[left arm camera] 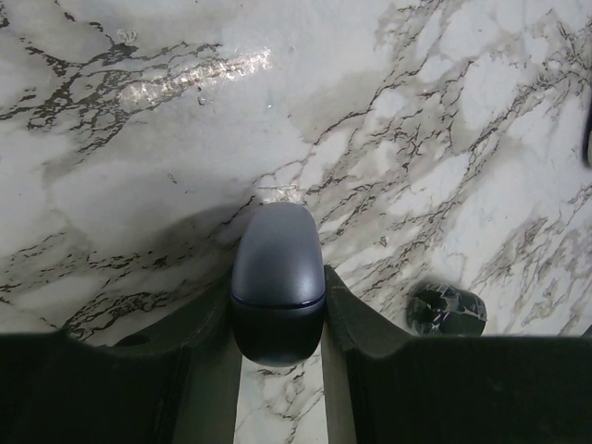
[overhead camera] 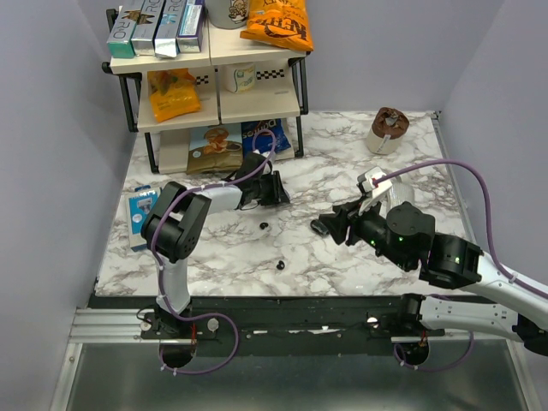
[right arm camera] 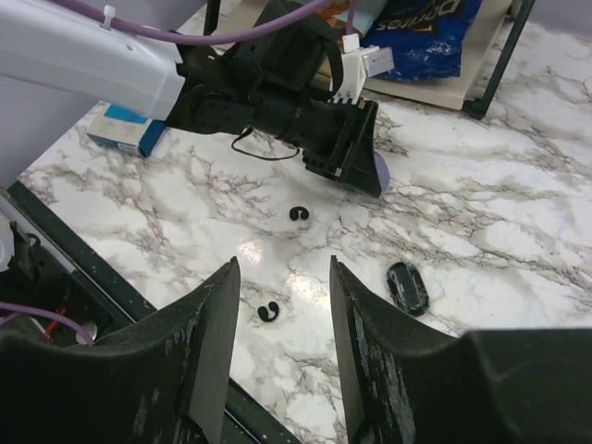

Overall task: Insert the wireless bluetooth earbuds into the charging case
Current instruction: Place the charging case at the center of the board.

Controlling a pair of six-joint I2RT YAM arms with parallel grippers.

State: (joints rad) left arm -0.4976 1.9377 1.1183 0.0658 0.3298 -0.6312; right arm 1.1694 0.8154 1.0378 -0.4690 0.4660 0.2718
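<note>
A blue-grey oval charging case [left arm camera: 277, 268] with its seam closed sits clamped between my left gripper's [left arm camera: 277, 310] fingers, low over the marble table [overhead camera: 342, 171]. From the right wrist view only the case's bluish tip [right arm camera: 381, 170] shows at the left gripper [right arm camera: 356, 157]. Two tiny black wireless bluetooth earbuds lie loose on the table: one [right arm camera: 298, 215] [overhead camera: 264, 226] just in front of the left gripper [overhead camera: 276, 188], the other [right arm camera: 269, 313] [overhead camera: 280, 266] nearer the front edge. My right gripper [right arm camera: 283, 268] [overhead camera: 330, 224] hovers open and empty above the table, with the nearer earbud seen between its fingers.
A small glossy black oval piece [right arm camera: 407, 287] [left arm camera: 447, 310] lies on the marble beside the left gripper. A snack shelf [overhead camera: 214, 86] stands at the back left, a blue box [overhead camera: 141, 214] at the left edge and a brown container [overhead camera: 387, 128] at the back right.
</note>
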